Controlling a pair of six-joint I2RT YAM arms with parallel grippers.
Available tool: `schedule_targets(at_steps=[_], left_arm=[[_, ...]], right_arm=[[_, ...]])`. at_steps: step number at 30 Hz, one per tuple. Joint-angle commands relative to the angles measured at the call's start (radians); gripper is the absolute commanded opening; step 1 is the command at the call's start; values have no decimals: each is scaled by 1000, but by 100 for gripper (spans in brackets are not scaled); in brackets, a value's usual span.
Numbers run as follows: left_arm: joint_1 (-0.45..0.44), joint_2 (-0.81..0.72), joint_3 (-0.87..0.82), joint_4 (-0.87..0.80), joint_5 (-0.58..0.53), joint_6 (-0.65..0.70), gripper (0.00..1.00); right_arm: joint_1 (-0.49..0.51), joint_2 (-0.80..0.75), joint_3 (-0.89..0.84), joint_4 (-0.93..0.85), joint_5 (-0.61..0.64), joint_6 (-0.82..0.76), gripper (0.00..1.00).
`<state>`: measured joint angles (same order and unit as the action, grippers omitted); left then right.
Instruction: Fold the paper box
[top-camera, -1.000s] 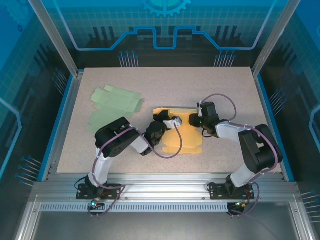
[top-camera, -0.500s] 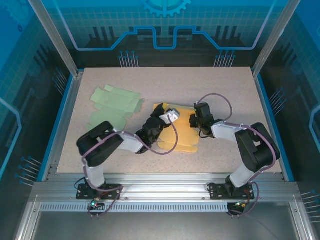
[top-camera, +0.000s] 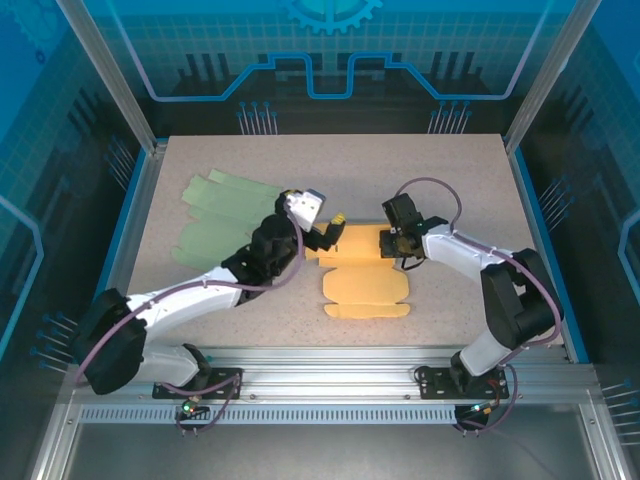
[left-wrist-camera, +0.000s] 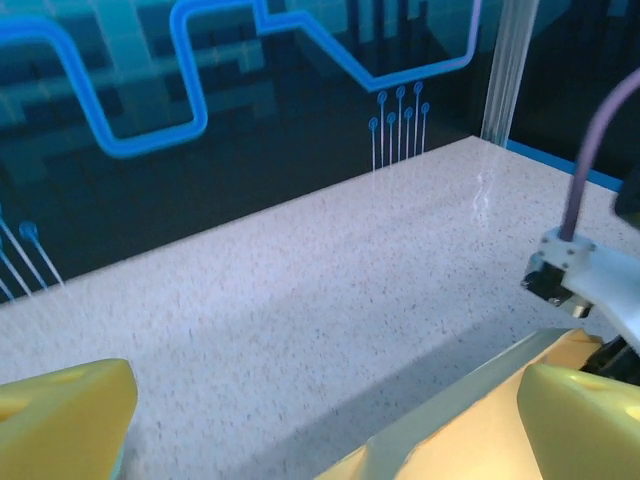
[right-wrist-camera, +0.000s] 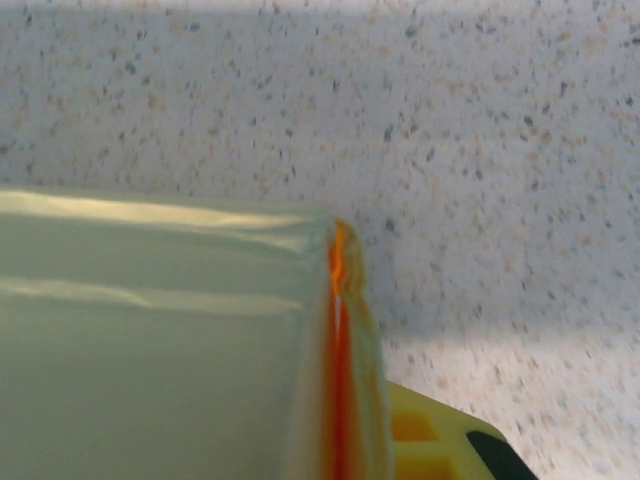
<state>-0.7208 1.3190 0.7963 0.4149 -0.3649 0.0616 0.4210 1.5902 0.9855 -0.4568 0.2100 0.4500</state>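
Paper box lies partly folded at the middle of the counter. Right claw is clamped on its far right edge. Left claw is spread wide at its far left corner, holding nothing.

I see the paper box: a yellow die-cut blank, partly folded, lying on the speckled surface, centre of frame, slightly low. Lower edge is scalloped. Right wrist close-up shows a pale panel with an orange crease edge.

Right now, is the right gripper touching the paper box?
Touching. The right wrist view shows the paper box edge pinched against the right gripper's finger.
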Motion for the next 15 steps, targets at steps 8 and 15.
schedule_targets(at_steps=[8,15], left_arm=[[113,-61,7,-228,148,-302,99],[122,-77,-9,-235,154,-304,99]], right_arm=[[12,57,142,-397,-29,-9,8],[5,255,282,-495,6,-13,9]])
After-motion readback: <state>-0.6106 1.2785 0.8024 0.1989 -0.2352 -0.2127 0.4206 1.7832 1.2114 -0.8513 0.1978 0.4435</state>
